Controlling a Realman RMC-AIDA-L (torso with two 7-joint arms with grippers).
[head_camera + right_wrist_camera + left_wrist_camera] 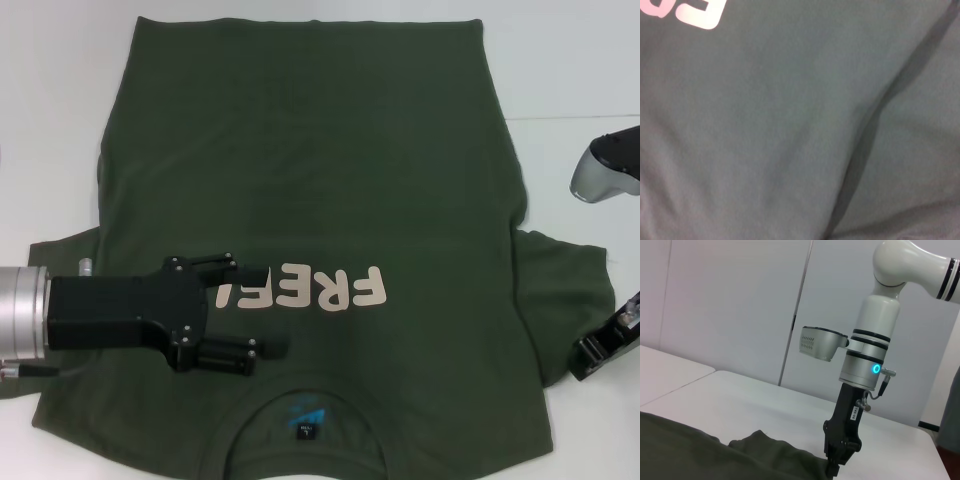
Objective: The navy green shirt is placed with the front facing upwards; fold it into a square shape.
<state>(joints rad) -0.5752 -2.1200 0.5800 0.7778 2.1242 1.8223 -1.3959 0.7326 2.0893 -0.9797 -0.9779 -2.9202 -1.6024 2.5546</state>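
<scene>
Navy green shirt (330, 170) flat on white table (570, 70), print up, collar nearest robot; left gripper (262, 310) spread, hovering over the chest print, right gripper (598, 352) at the right sleeve edge, fingers closed; risk: shallow pinch drags fabric, skews fold

I see the shirt (330, 180) flat on the table (570, 60), my left gripper (268, 310) over its left side, my right gripper (600, 352) at its right sleeve

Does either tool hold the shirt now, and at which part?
The left tool is open above the shirt, holding nothing. The right tool is at the right sleeve; its grip is closed on the edge.
</scene>
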